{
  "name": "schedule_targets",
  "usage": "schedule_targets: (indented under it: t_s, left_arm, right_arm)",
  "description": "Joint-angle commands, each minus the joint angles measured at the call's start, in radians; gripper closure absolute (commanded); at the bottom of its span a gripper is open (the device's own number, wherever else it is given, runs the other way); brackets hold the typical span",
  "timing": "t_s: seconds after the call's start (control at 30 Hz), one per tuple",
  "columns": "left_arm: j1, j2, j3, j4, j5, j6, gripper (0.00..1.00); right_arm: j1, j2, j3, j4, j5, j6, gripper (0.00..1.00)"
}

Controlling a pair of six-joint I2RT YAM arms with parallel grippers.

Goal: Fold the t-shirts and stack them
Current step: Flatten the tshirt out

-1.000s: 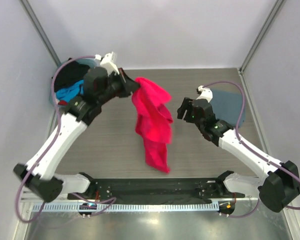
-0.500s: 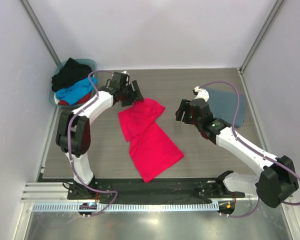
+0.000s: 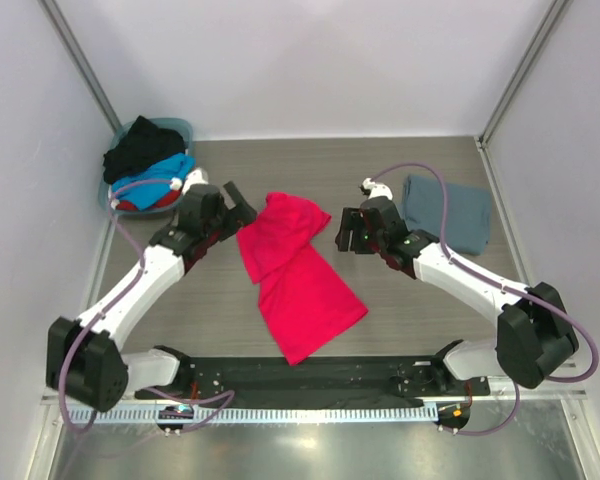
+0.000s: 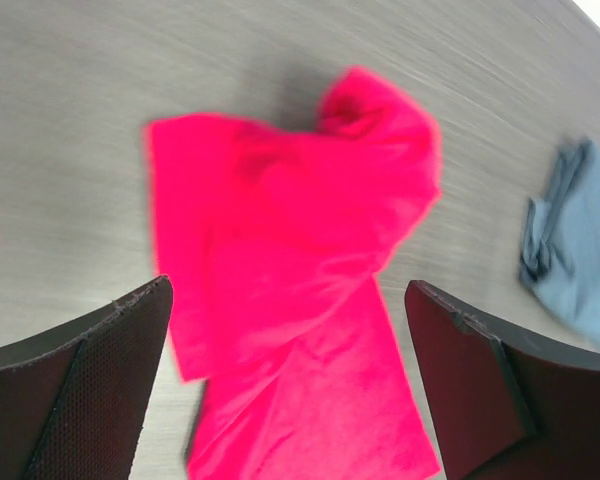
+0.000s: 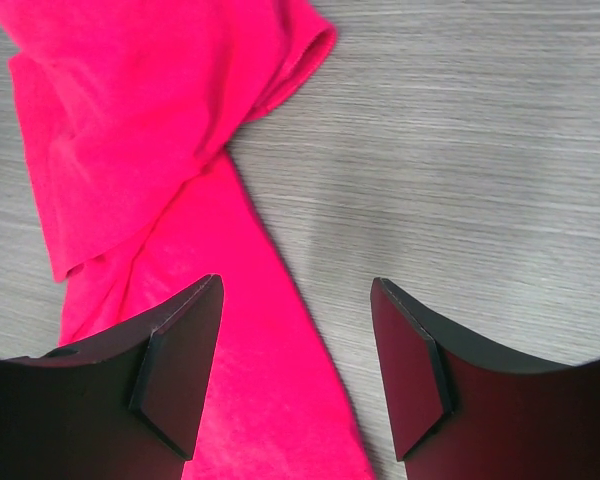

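In the upper left of the overhead view, a round teal tub (image 3: pixel 170 124) sits at the table's corner. It holds a heap of t-shirts: a black t-shirt (image 3: pixel 138 148) on top, a bright blue t-shirt (image 3: pixel 152 183) under it, and a sliver of a red t-shirt (image 3: pixel 130 205) at the near rim.

Right of the tub, the left gripper (image 3: pixel 242 205) is at the left edge of the red-pink t-shirt (image 3: pixel 298 275). In its wrist view its fingers (image 4: pixel 100 370) are spread wide with nothing between them, and the shirt lies below the gap.

The red-pink t-shirt lies crumpled in the middle of the grey wood-grain table (image 3: pixel 210 310). Its upper part is bunched and doubled over, and its lower part fans out toward the bottom of the frame.

The right gripper (image 3: pixel 345 232) is just beside the shirt's upper right edge. Its fingers (image 5: pixel 180 370) are also spread and empty, above the cloth's right border and bare table.

Toward the right of the frame, a slate grey-blue t-shirt (image 3: pixel 447 212) lies folded flat, well apart from the red-pink one.
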Motion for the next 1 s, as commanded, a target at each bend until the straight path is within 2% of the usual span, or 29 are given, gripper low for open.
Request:
schedule_targets:
  t_s: [0.0,0.03,0.07,0.1,0.17,0.2,0.27,0.4,0.47,0.5,0.53,0.57,0.6,0.73,0.83,0.87,0.97]
  left_arm:
    - [0.003,-0.109,-0.145,0.045,-0.153,-0.155,0.04]
    - [0.003,-0.125,-0.193,0.138,-0.06,-0.077,0.05]
    - [0.0,-0.13,-0.213,0.189,0.048,-0.072,0.03]
    - [0.002,-0.122,-0.194,0.153,0.07,-0.076,0.12]
    - [-0.015,-0.099,-0.156,0.01,0.064,-0.017,0.24]
    - [-0.024,-0.087,-0.133,-0.031,0.009,0.006,0.35]
    - [-0.049,-0.059,-0.14,-0.072,-0.023,0.035,0.37]
    - [-0.077,-0.051,-0.174,-0.076,0.003,0.045,0.36]
    - [-0.087,-0.042,-0.187,-0.08,0.021,0.075,0.46]
    - [-0.089,-0.036,-0.192,-0.085,0.03,0.107,0.18]
    - [-0.089,-0.03,-0.197,-0.088,0.035,0.121,0.07]
    - [-0.09,-0.016,-0.203,-0.088,0.042,0.134,0.09]
    - [-0.09,-0.007,-0.204,-0.085,0.046,0.143,0.22]
    - [-0.107,0.039,-0.198,-0.086,0.039,0.163,0.3]
    - [-0.138,0.082,-0.177,-0.112,-0.002,0.163,0.42]
    - [-0.144,0.091,-0.172,-0.123,-0.016,0.163,0.5]
    - [-0.159,0.137,-0.152,-0.132,-0.013,0.167,0.56]
  right_arm:
    - [0.01,-0.014,0.046,0.01,0.007,-0.023,0.33]
    - [0.012,-0.01,0.047,0.009,0.008,-0.021,0.33]
    - [0.012,-0.007,0.047,0.009,0.005,-0.021,0.33]
    - [0.012,-0.003,0.049,0.01,0.002,-0.021,0.33]
    - [0.012,0.001,0.05,0.01,-0.003,-0.02,0.33]
    - [0.012,0.001,0.052,0.009,-0.007,-0.018,0.33]
    - [0.012,0.001,0.054,0.009,-0.013,-0.017,0.32]
    - [0.012,-0.005,0.049,0.009,-0.001,-0.018,0.32]
    - [0.012,0.0,0.05,0.01,0.008,-0.02,0.32]
    - [0.01,0.001,0.05,0.01,0.005,-0.02,0.32]
    - [0.012,0.003,0.052,0.01,0.002,-0.018,0.32]
    - [0.012,0.003,0.054,0.009,-0.009,-0.017,0.32]
    - [0.012,0.003,0.055,0.01,-0.01,-0.017,0.32]
    - [0.012,-0.003,0.051,0.01,-0.004,-0.017,0.32]
    - [0.012,-0.002,0.052,0.01,-0.004,-0.018,0.32]
    - [0.01,-0.002,0.052,0.009,-0.004,-0.018,0.32]
    - [0.012,-0.005,0.052,0.009,-0.006,-0.018,0.32]
